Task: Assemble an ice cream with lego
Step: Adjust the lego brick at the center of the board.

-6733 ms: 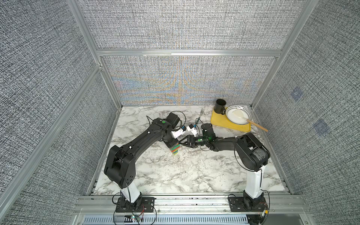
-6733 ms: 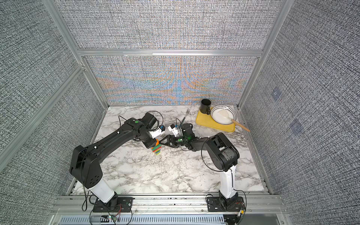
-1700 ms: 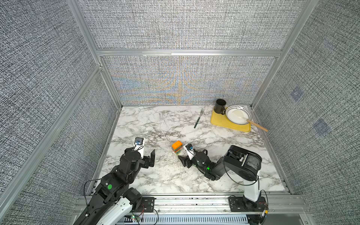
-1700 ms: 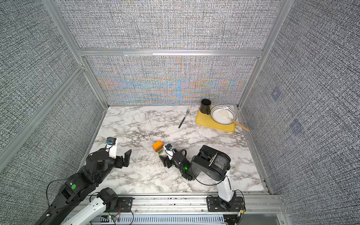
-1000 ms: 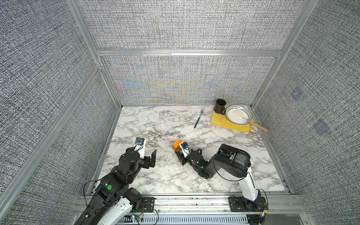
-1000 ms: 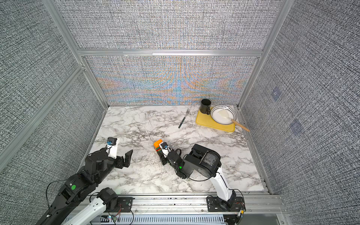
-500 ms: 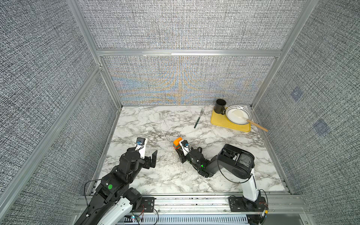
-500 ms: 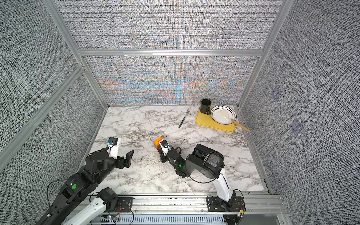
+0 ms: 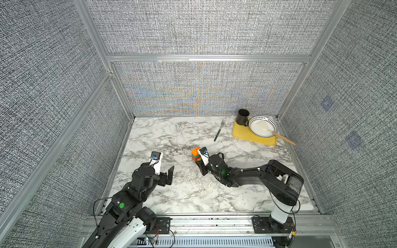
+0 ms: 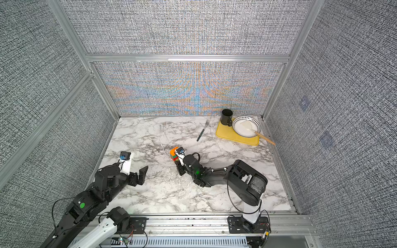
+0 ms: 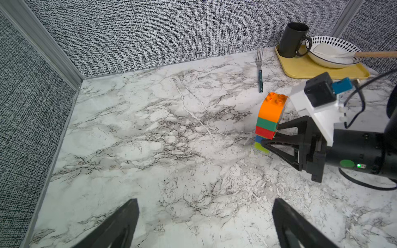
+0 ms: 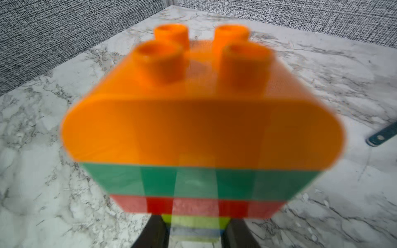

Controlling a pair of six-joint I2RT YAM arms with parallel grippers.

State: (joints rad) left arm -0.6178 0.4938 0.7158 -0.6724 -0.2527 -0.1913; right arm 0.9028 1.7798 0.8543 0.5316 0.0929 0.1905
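Note:
The ice cream (image 9: pixel 196 154) (image 10: pixel 174 155) stands nearly upright mid-table: orange rounded top, green and red layers, narrow lime-blue-lime stem. In the left wrist view the ice cream (image 11: pixel 269 116) has its lowest lime brick at the marble; I cannot tell if it touches. My right gripper (image 9: pixel 199 162) (image 10: pixel 177 164) (image 11: pixel 264 143) reaches in low from the right, shut on the stem. The right wrist view is filled by the blurred ice cream (image 12: pixel 199 128), with the right gripper (image 12: pixel 194 229) clamping the stem. My left gripper (image 9: pixel 166 178) (image 10: pixel 140 174) (image 11: pixel 205 201) hangs open and empty near the left wall.
A fork (image 9: pixel 219 130) lies at the back, right of centre. The back right corner holds a yellow tray (image 9: pixel 245 134), a black mug (image 9: pixel 242 117) and a patterned bowl (image 9: pixel 263 126) with a wooden-handled spatula (image 9: pixel 283 138). Grey walls enclose three sides of the marble table (image 9: pixel 182 193).
My right gripper closed onto the stem and nudged the ice cream slightly toward the back. The right arm's elbow swung to the right. The left arm opened its gripper, rose and moved away to the left.

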